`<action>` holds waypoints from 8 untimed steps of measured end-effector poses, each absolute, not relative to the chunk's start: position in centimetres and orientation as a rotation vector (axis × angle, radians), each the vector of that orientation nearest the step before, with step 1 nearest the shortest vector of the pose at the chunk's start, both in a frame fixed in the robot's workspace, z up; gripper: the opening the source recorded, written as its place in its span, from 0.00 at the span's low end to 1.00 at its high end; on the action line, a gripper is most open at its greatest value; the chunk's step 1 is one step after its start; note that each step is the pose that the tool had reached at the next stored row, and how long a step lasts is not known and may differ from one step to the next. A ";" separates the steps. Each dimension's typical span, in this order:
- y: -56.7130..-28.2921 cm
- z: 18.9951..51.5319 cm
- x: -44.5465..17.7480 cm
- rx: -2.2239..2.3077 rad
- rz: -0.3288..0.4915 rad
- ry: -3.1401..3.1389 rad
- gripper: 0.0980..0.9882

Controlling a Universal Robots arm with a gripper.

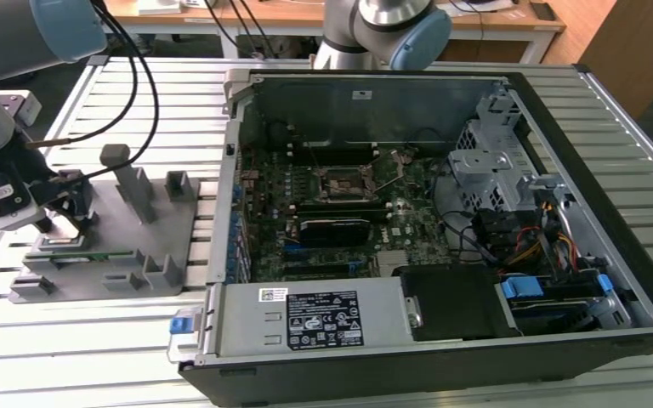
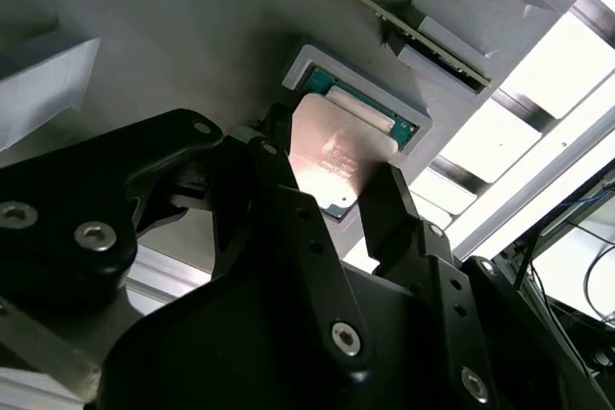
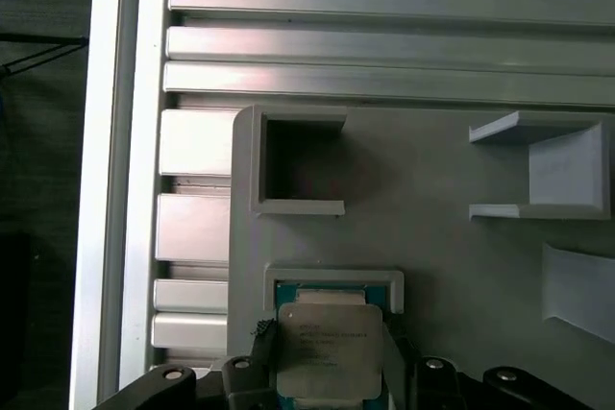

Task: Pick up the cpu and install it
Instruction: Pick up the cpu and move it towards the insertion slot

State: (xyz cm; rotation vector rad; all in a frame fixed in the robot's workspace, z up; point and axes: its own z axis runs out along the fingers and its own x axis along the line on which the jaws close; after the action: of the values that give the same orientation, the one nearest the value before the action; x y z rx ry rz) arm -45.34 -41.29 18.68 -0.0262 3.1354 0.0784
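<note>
Grey fixture [image 3: 432, 237]; cpu [image 3: 327, 357] between tool's [image 3: 329, 345] jaws

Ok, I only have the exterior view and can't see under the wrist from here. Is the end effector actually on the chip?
Observer: Yes. In the second wrist view the end effector has a finger against each of two opposite edges of the chip.
Operator: Is it out of its seat?
Observer: No, it's not lifted. In the first wrist view it sits in the pale-rimmed recess in the grey holder.
Operator: Which face is up?
Observer: The silver metal top faces the camera in both wrist views.
</note>
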 end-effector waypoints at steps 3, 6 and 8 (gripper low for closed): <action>-41.3 18.8 -45.3 -0.026 0.079 3.135 0.48; -41.3 19.3 -45.3 -0.026 0.078 3.135 0.48; -41.3 19.5 -45.3 -0.026 0.078 3.135 0.48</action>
State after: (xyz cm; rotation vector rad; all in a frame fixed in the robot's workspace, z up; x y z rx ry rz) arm -45.33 -41.29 19.50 -0.0262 3.1353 0.0783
